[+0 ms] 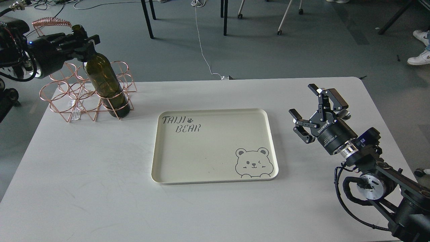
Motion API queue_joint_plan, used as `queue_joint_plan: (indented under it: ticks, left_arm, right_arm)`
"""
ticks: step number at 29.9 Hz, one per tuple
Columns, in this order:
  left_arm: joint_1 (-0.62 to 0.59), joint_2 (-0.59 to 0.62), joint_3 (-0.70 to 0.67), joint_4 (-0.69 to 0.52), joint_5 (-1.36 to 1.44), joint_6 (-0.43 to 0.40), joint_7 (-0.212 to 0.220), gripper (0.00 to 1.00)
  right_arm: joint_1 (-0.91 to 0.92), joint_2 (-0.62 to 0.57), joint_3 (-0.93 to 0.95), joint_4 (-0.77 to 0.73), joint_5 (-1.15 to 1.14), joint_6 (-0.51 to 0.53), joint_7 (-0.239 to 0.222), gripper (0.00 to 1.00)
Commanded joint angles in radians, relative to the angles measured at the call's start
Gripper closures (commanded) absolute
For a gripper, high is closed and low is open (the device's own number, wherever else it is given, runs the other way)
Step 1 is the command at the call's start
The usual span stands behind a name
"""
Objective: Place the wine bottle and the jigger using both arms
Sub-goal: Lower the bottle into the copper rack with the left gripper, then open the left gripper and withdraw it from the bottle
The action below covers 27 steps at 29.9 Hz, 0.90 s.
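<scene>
The dark olive-green wine bottle (104,81) stands tilted, its base inside a ring of the copper wire rack (69,97) at the table's far left corner. My left gripper (82,41) comes in from the left and is shut on the bottle's neck just below the mouth. My right gripper (315,108) hovers over the table's right side, right of the cream tray (215,178), with its fingers spread open and nothing between them. A small shiny metal bit (344,115) peeks out behind it; I cannot tell whether it is the jigger.
The tray, printed with "TAIJI BEAR" and a bear face, lies in the middle of the white table (84,188). Chair and table legs (147,18) and a cable (201,47) are on the floor beyond the far edge.
</scene>
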Motion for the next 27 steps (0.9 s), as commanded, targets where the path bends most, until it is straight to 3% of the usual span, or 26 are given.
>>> queue_joint_plan:
  ticks: [1, 7, 14, 23, 27]
  left_arm:
    - [-0.001, 0.001, 0.0, 0.0, -0.001, -0.001, -0.001, 0.34]
    - [-0.004, 0.001, -0.001, -0.003, -0.008, 0.0, -0.001, 0.07]
    - [-0.022, 0.012, -0.006, -0.025, -0.027, 0.011, -0.001, 0.04]
    - [-0.198, 0.053, -0.009, -0.038, -0.036, 0.011, -0.001, 0.03]
    - [-0.243, 0.076, -0.012, -0.121, -0.222, 0.007, -0.001, 0.03]
  right_arm:
    - [-0.002, 0.001, 0.0, 0.001, 0.0, 0.0, 0.0, 0.01]
    - [-0.002, -0.001, 0.0, 0.003, 0.002, 0.0, 0.0, 0.01]
    - [-0.002, -0.001, 0.0, 0.003, 0.0, 0.0, 0.0, 0.01]
    - [-0.007, -0.001, 0.003, 0.005, 0.0, 0.0, 0.0, 0.01]
    - [-0.008, 0.001, 0.02, 0.005, 0.002, 0.0, 0.003, 0.01]
